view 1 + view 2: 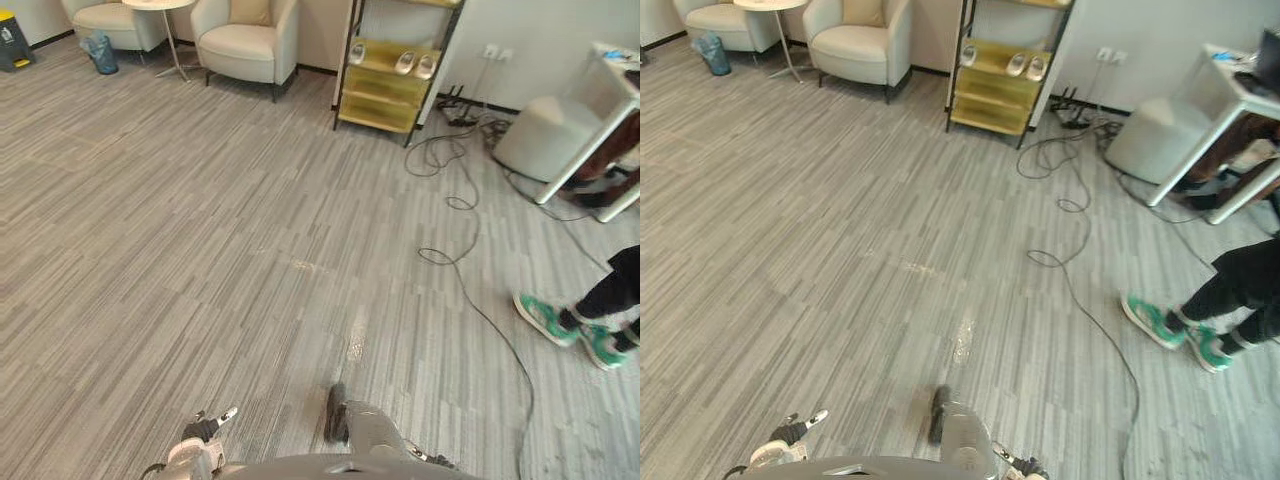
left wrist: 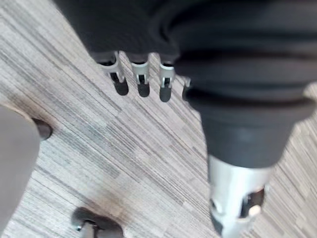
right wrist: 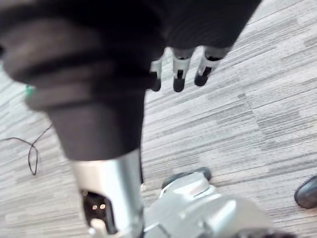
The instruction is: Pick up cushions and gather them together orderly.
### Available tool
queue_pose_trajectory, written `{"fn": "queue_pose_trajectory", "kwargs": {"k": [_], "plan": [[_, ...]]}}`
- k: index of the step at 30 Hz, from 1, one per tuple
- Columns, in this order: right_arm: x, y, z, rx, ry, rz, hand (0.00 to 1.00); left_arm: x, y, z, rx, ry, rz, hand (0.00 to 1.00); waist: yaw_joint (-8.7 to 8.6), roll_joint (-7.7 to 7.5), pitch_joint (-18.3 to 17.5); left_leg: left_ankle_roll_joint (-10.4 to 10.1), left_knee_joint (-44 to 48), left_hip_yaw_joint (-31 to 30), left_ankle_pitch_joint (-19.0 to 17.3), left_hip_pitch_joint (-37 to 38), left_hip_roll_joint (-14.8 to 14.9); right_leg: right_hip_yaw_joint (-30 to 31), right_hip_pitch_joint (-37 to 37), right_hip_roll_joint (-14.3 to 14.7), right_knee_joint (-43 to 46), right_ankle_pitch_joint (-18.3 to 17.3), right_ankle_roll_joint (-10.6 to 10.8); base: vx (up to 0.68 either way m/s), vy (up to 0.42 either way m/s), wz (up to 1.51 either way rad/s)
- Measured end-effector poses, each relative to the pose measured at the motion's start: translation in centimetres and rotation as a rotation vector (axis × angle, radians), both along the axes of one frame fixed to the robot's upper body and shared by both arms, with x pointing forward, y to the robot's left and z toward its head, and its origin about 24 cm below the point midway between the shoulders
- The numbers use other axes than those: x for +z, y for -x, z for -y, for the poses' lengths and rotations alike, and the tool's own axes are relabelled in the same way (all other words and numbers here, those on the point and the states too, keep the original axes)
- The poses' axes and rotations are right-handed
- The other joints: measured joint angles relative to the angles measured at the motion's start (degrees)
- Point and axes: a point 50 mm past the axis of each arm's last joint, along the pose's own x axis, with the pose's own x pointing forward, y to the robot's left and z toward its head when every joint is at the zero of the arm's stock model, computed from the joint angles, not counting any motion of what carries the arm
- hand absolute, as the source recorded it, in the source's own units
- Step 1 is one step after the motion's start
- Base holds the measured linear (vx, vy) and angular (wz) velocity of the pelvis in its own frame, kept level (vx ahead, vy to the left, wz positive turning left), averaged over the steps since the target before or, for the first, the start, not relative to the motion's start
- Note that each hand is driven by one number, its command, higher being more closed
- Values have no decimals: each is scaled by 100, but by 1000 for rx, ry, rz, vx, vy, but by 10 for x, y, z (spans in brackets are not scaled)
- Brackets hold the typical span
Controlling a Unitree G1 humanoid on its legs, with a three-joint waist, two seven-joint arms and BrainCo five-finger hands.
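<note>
Two idle effectors: the left robot hand [image 2: 141, 79] and right robot hand [image 3: 179, 74] hang with fingers straight, holding nothing, above the striped grey carpeted floor [image 1: 200, 220]. One square tan cushion [image 1: 250, 10] leans in the far cream armchair [image 1: 240, 45], well apart. Probable hazards are pliant fabric slipping from smooth fingers, and brushing a person's green shoes [image 1: 545, 318] at near right.

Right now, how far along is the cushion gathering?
Nothing looks gathered yet. In hand: nothing; left hand and right hand hang, fingers relaxed, above the floor. A tan cushion sits on the far armchair. Left: approach, pick up, group cushions.
</note>
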Motion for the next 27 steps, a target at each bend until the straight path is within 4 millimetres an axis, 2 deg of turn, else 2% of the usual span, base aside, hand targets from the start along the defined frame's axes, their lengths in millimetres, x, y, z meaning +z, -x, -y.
{"fn": "queue_pose_trajectory", "kwargs": {"k": [1, 2, 3, 4, 5, 6, 7, 9, 11, 12, 13, 14, 15, 16, 17, 18, 19, 20, 21, 22, 23, 24, 25, 26, 27], "plan": [[1, -2, 1, 4, 5, 4, 0, 0, -2, 3, 9, 10, 5, 0, 29, 49, 17, -79, 160, 12, 46, -49, 45, -39, -51, -1, 192, -172, -94, 616, -340, 8], [2, -4, 3, 2, 12, 14, 0, 0, -2, 9, 15, 27, 8, 0, 8, 116, 65, -243, 549, -3, 144, -93, 122, -73, -30, 35, 553, -508, -148, 501, -294, 3], [3, -4, 5, -6, 19, 20, 0, 0, -2, 8, 22, 27, 9, 0, -11, 172, 43, -391, 1238, -3, 230, -309, 230, -116, 90, 90, 699, -752, -213, 500, -298, 3], [3, -4, 6, -7, 20, 19, 0, 0, -2, 9, 22, 30, 10, 0, -15, 197, 30, -492, 1624, -16, 290, -456, 280, -141, 175, 118, 701, -828, -225, 500, -264, 0], [4, -3, 7, -9, 28, 21, 0, 0, -4, 10, 22, 34, 18, 0, -59, 274, 0, -948, 3106, -190, 762, -1087, 440, -181, 437, 214, 612, -1033, -248, 472, -220, 6], [5, -3, 8, -2, 41, 23, 0, 2, -7, 9, 22, 34, 36, 0, -82, 299, 44, -1293, 4430, -274, 1155, -1728, 640, -173, 702, 330, 473, -1156, -270, 562, -225, -4], [6, -5, 11, 10, 51, 18, 0, 3, -8, 9, 21, 36, 48, 0, -21, 371, 89, -1184, 5697, 62, 1112, -2370, 1014, -148, 1218, 498, 212, -1261, -349, 456, -152, -13], [3, 2, 9, 11, 39, -5, 0, 6, -11, 4, 23, 21, 67, 0, 89, 296, 102, -877, 6003, 471, 899, -2884, 1180, -52, 1874, 527, -195, -1410, -394, 471, -114, -17], [2, 6, 8, 6, 33, -16, 0, 7, -14, 2, 26, 18, 83, 0, 149, 263, 97, -750, 5763, 677, 785, -3243, 1184, -34, 2225, 499, -471, -1440, -352, 359, -65, -6], [2, 5, 7, 10, 31, -13, 0, 9, -15, -1, 40, 16, 97, 0, 173, 222, 93, -610, 5091, 967, 669, -3619, 1165, -33, 2537, 451, -743, -1465, -293, 521, -12, -5], [3, -1, 4, 4, 18, 7, 0, 11, -18, -2, 43, 10, 111, 0, 231, 149, 116, -517, 3639, 1315, 622, -3769, 1009, -23, 2854, 344, -989, -1447, -72, 539, 19, -4], [3, -2, 3, 3, 16, 11, 0, 11, -20, -2, 42, 9, 118, 0, 268, 130, 116, -518, 2942, 1352, 669, -3758, 873, -21, 2973, 293, -1060, -1485, -6, 480, 50, -4], [3, -3, 3, 3, 16, 14, 0, 12, -20, -1, 43, 10, 121, 0, 307, 106, 105, -574, 2186, 1327, 778, -3744, 716, -11, 3103, 239, -1118, -1535, 77, 412, 99, -7], [3, -3, 1, 4, 12, 14, 0, 12, -20, -1, 44, 10, 123, 0, 378, 75, 86, -623, 1220, 1148, 1065, -3761, 497, 20, 3298, 148, -1209, -1649, 237, 429, 124, -13], [2, -4, 0, 6, 10, 15, 0, 12, -21, -1, 45, 10, 124, 0, 411, 64, 79, -603, 959, 1026, 1271, -3756, 420, 57, 3394, 116, -1245, -1716, 322, 679, 241, -36], [2, -7, -5, 17, -2, 20, 0, 12, -21, -3, 56, 13, 128, 0, 478, -54, 8, -524, 927, 934, 1916, -3694, 254, 203, 3541, -29, -1278, -1842, 493, 596, 222, -38], [2, -9, -7, 21, -6, 23, 0, 12, -19, -4, 55, 11, 122, 0, 471, -130, -50, -296, 917, 940, 2139, -3669, 164, 300, 3582, -88, -1260, -1857, 517, 717, 276, -36], [0, -16, -20, 24, -39, 40, 0, 12, -19, -10, 49, -5, 117, 0, 421, -289, -178, -27, 1033, 1035, 1945, -3655, -16, 453, 3502, -352, -1027, -1833, 509, 477, 193, -24], [-1, -17, -28, 25, -62, 45, 0, 12, -18, -14, 43, -14, 113, 0, 444, -424, -242, 48, 1233, 1151, 1757, -3635, -86, 688, 3343, -505, -648, -1809, 518, 569, 251, -20], [-2, -17, -32, 24, -72, 43, 0, 12, -17, -15, 44, -14, 110, 0, 457, -478, -282, 88, 1338, 1186, 1599, -3603, -135, 847, 3211, -575, -293, -1801, 519, 531, 242, -23], [-2, -16, -34, 21, -77, 43, 0, 11, -17, -16, 35, -16, 100, 0, 451, -526, -288, 132, 1398, 1284, 1352, -3405, -209, 1009, 2870, -690, 658, -1689, 691, 602, 267, -23], [-1, -17, -31, 24, -70, 46, 0, 10, -16, -17, 16, -20, 89, 0, 431, -509, -273, 185, 1337, 1349, 1164, -3098, -249, 1250, 2376, -770, 1900, -1319, 873, 456, 202, -22], [-1, -17, -30, 25, -67, 46, 0, 9, -15, -17, 3, -22, 80, 0, 395, -498, -267, 185, 1286, 1373, 1112, -2930, -258, 1315, 2162, -804, 2481, -1160, 991, 408, 188, -20], [0, -18, -28, 25, -60, 51, 0, 8, -13, -17, -14, -24, 66, 0, 347, -477, -254, 167, 1167, 1421, 1094, -2632, -268, 1213, 1881, -882, 3160, -1064, 1053, 342, 169, -14], [0, -18, -25, 26, -53, 53, 0, 7, -10, -16, -28, -24, 52, 0, 314, -375, -196, 146, 915, 1454, 1081, -2239, -267, 887, 1620, -998, 3616, -1091, 1010, 374, 177, -17]]}}
